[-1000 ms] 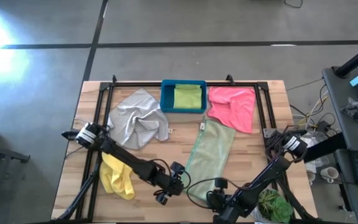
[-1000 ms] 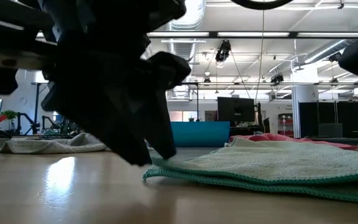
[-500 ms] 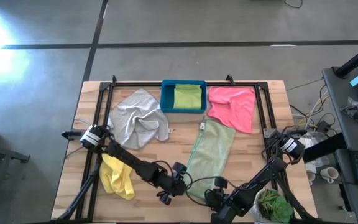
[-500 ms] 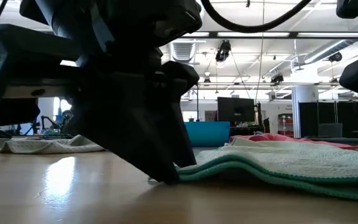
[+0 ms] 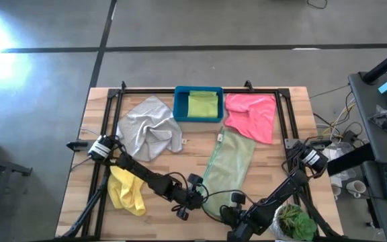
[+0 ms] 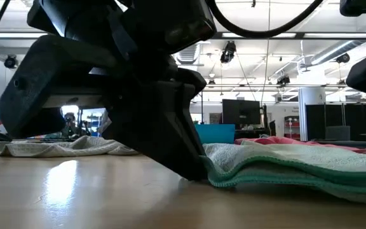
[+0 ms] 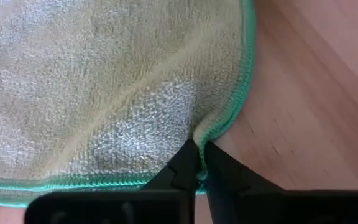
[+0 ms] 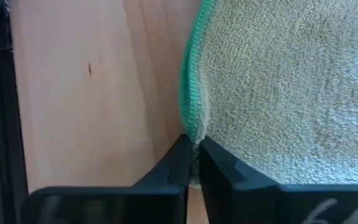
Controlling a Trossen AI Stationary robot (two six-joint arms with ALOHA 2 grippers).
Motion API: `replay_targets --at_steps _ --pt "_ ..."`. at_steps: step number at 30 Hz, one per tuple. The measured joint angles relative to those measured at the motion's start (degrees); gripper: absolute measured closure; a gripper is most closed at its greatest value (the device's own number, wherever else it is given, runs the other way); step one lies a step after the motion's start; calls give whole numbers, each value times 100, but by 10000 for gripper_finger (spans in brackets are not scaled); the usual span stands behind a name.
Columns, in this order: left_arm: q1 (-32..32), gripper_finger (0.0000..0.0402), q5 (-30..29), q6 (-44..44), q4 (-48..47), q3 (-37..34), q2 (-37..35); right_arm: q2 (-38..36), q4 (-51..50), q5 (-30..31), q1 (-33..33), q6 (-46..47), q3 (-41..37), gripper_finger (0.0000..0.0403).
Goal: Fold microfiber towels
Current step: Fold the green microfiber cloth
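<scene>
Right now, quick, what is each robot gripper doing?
Left gripper: shut on the pale sage green microfiber towel, pinching its teal-edged hem.
Right gripper: shut on the same towel's hem.

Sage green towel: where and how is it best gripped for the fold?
By its near hemmed edge, coming from the table's front, one corner per gripper. The sage green towel lies flat and long, and the left gripper and right gripper are each shut on that hem.
</scene>
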Motion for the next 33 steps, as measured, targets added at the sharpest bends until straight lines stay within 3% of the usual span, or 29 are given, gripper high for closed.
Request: replay_targets --at_steps 13,23,28,33 --pt "-39 401 1327 -13 -1071 165 -1040 -24 -551 -226 30 444 1093 393" --pt "-400 401 1572 -472 -1920 698 -1366 -35 -626 -196 226 587 2070 394" --pt "-582 401 1435 -734 -2178 984 -1416 2 -1627 -156 260 853 2555 394" --pt "-464 401 509 -747 -2219 1046 -1418 4 -2800 179 262 1109 2776 394"
